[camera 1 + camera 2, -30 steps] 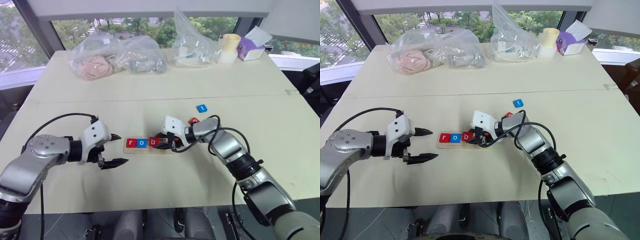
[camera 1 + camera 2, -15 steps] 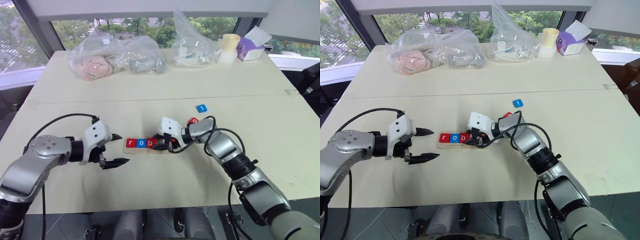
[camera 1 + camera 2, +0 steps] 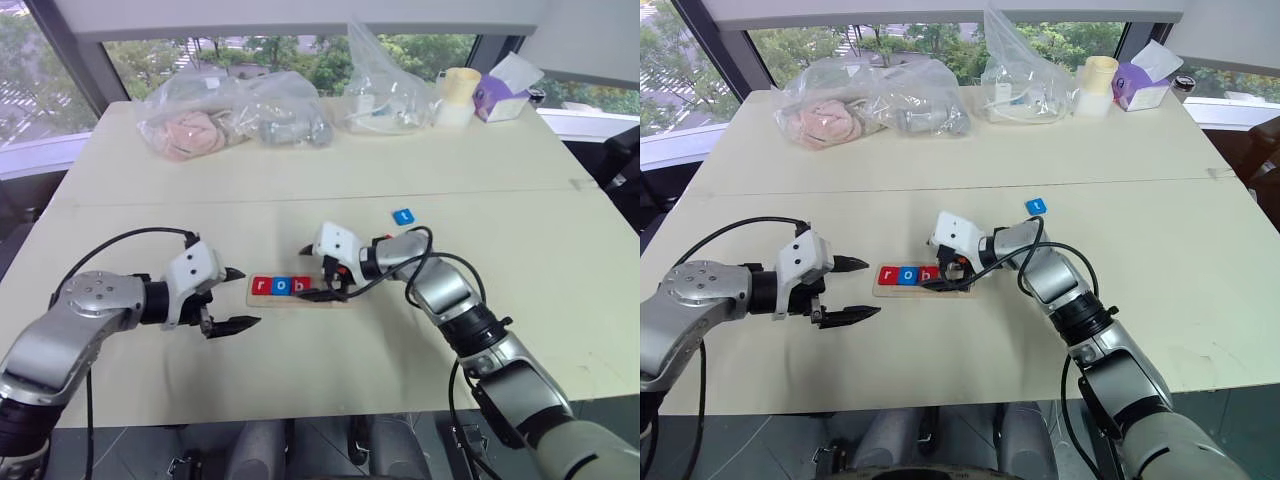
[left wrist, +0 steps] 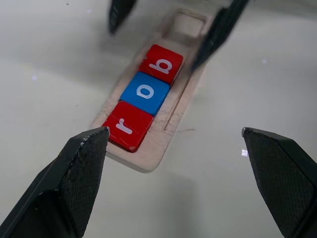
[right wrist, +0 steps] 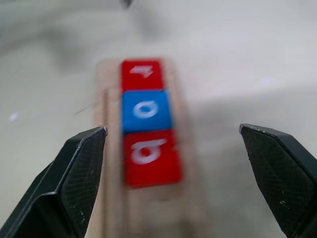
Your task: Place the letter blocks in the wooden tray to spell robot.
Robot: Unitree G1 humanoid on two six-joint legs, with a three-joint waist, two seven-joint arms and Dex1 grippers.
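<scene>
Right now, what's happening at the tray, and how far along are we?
The wooden tray holds three letter blocks in a row: red r, blue o, red b. The right end effector hangs open just over the b block, holding nothing. The left end effector hovers open beside the tray's r end, empty too. A blue t block lies on the table beyond the tray.

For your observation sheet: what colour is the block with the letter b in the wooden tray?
Red, with a white letter: the b block, clearest in the left wrist view.
</scene>
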